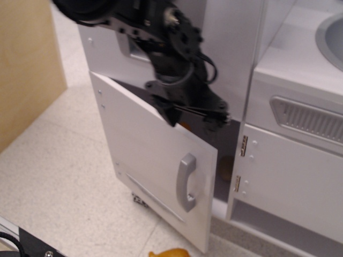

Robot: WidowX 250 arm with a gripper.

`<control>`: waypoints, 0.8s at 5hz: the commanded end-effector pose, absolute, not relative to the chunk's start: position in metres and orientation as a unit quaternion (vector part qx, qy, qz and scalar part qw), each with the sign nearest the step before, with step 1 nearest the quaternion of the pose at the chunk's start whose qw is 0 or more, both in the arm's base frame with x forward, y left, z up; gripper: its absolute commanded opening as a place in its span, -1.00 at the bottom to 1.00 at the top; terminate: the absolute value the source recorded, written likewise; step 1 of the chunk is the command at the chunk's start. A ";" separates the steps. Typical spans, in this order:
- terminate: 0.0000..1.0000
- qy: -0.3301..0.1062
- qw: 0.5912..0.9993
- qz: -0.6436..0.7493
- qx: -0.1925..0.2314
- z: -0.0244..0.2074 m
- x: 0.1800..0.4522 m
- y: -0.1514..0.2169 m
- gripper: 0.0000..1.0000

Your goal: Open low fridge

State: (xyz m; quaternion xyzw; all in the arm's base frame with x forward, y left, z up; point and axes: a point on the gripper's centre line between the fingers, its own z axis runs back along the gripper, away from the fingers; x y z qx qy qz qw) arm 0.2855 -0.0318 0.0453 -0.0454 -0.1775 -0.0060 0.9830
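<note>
Black and motion-blurred, the gripper point(195, 115) hangs just above the top edge of the low fridge point(155, 166), in front of the dark opening behind that door. Its two fingers point(169, 115) look spread apart with nothing between them, though the blur keeps me from being sure how wide. It touches neither the door nor the silver handle point(186, 182), which sits well below it.

From where I stand, the low fridge door is swung out from the cabinet, hinged on its left side, with its free right edge pulled clear of the frame so the shadowed interior shows beside and above it. The curved handle stands upright near that free edge, and a thin silver strip point(153, 197) runs along the lower part of the panel.

Above the door, the robot arm point(144, 27) covers most of the upper white panel point(230, 53). Right of the door is a plain white cabinet door point(292, 179) with two brass hinges point(243, 145) on its left edge, and above that a grey vented panel point(308, 120). A wooden board point(27, 64) stands left of the door, and something orange point(169, 252) lies on the speckled floor point(59, 176) just below the door's lower corner. I can read no writing or brand anywhere.
</note>
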 end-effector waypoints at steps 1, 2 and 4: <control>-1.00 -0.201 0.979 -0.018 -0.031 0.038 0.314 -0.055 1.00; -1.00 -0.180 0.983 -0.024 -0.008 0.009 0.315 -0.055 1.00; -1.00 -0.139 0.990 -0.022 0.004 -0.022 0.298 -0.037 1.00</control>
